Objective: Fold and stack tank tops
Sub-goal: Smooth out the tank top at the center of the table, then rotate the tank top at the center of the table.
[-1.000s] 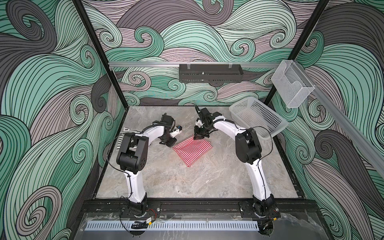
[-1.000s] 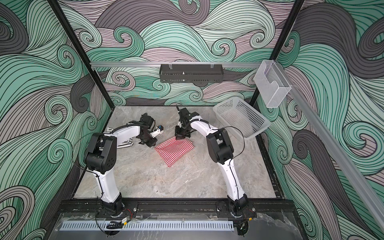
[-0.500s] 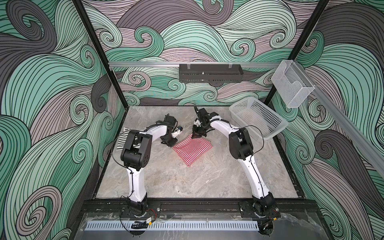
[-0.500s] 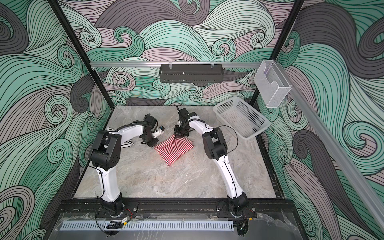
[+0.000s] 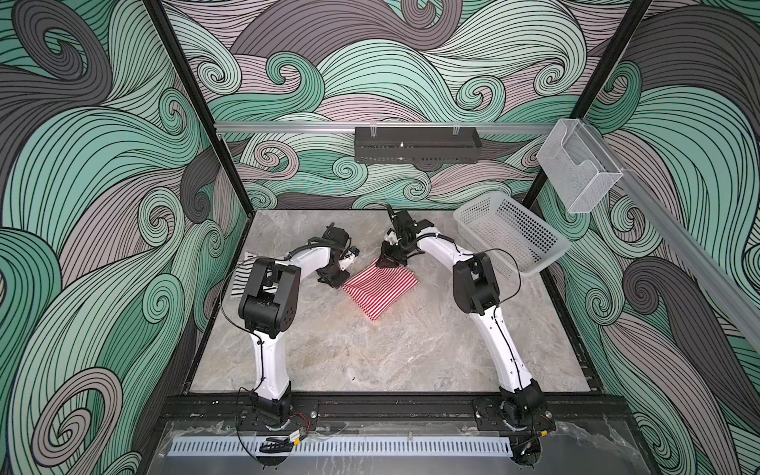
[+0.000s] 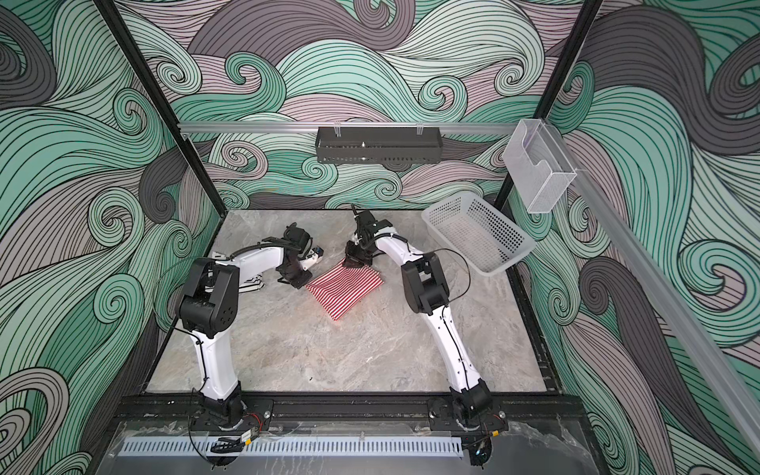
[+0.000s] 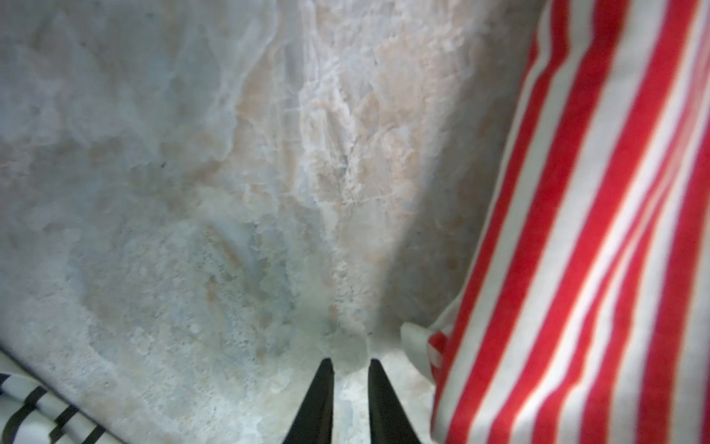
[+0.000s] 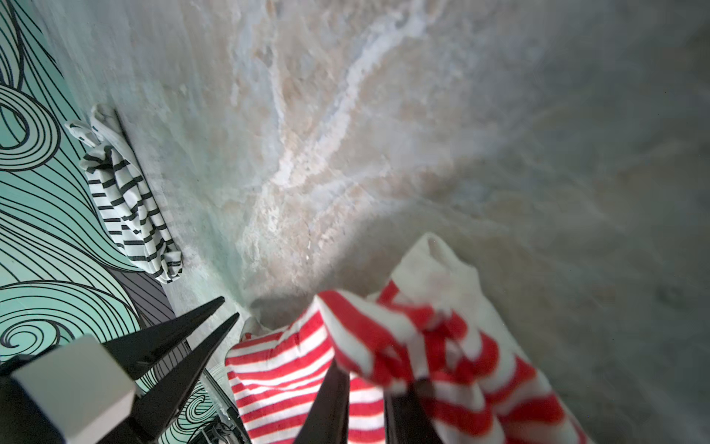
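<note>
The red-and-white tank top (image 5: pixel 380 290) (image 6: pixel 345 290) lies folded into a rough square mid-table. My right gripper (image 5: pixel 386 263) (image 8: pixel 369 380) is at its far corner, jaws slightly open. A blurred fold of red stripes (image 8: pixel 384 338) with cream trim hangs over one fingertip (image 8: pixel 418 388). My left gripper (image 5: pixel 335 283) (image 7: pixel 349 363) is at the top's left corner (image 7: pixel 595 230), narrowly open over bare table with nothing between its fingers (image 8: pixel 215 307). The black-and-white tank top (image 8: pixel 126 203) (image 6: pixel 249 283) is bunched by the left wall, partly hidden behind the left arm.
A white perforated basket (image 5: pixel 534 246) (image 6: pixel 506 246) sits tilted at the back right corner. A clear plastic bin (image 5: pixel 575 172) hangs on the right rail and a black tray (image 5: pixel 415 146) on the back wall. Marble tabletop (image 5: pixel 370 353) stretches toward the front.
My right gripper's jaws have parted from shut at the red-and-white top's far corner, and the fold is slipping off. Both arms' elbows have shifted; the left gripper stays beside the cloth.
</note>
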`<state>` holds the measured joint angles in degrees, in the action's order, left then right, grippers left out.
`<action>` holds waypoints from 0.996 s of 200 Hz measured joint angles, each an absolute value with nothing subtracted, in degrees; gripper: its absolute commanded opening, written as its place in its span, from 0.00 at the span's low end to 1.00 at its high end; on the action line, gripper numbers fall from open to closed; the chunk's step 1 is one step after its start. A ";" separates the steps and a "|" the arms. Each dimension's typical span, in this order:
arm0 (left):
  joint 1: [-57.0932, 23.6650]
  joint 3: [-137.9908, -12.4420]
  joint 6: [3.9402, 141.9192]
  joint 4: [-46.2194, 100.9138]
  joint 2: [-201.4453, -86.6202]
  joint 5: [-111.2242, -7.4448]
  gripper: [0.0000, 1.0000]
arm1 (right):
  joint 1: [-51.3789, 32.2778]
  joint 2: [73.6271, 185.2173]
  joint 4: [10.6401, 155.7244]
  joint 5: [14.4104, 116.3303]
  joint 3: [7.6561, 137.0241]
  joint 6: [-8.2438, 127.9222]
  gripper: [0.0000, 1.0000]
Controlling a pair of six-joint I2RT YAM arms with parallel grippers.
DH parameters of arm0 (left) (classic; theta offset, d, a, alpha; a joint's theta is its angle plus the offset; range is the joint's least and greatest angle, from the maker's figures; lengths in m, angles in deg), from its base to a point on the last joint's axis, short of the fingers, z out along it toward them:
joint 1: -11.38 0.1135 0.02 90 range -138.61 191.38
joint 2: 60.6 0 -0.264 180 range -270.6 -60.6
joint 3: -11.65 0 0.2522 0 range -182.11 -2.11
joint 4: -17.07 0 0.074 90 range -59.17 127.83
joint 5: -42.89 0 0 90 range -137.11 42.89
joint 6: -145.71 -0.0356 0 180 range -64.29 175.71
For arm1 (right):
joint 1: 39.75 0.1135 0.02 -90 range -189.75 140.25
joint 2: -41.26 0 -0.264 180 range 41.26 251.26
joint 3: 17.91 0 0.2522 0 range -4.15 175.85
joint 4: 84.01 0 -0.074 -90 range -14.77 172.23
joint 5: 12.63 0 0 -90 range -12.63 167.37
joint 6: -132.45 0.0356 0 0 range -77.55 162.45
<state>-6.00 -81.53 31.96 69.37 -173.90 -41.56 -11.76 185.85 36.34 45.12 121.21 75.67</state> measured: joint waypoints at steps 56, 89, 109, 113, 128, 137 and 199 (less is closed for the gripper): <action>-10.37 -85.44 31.72 71.84 -166.07 -44.80 0.23 | -12.05 168.00 42.62 47.06 101.39 75.49 0.25; -15.71 -85.86 31.11 73.09 -165.94 -49.70 0.23 | -12.14 166.01 47.84 47.39 92.91 75.88 0.25; -18.66 -85.88 30.96 73.72 -168.22 -51.42 0.23 | -12.14 166.01 49.76 47.63 88.07 76.34 0.25; -19.09 -85.88 30.96 73.75 -168.89 -51.73 0.23 | -12.14 166.01 50.20 47.68 87.22 76.47 0.25; -20.32 -85.88 31.00 73.75 -171.58 -52.32 0.22 | -12.14 166.01 52.12 47.72 84.82 77.07 0.25; -20.54 -85.88 31.00 73.75 -173.20 -52.27 0.22 | -12.14 165.79 53.72 47.39 83.62 77.48 0.25; -20.58 -84.79 30.85 73.16 -177.07 -45.74 0.21 | -7.39 153.13 61.57 51.61 64.82 83.62 0.25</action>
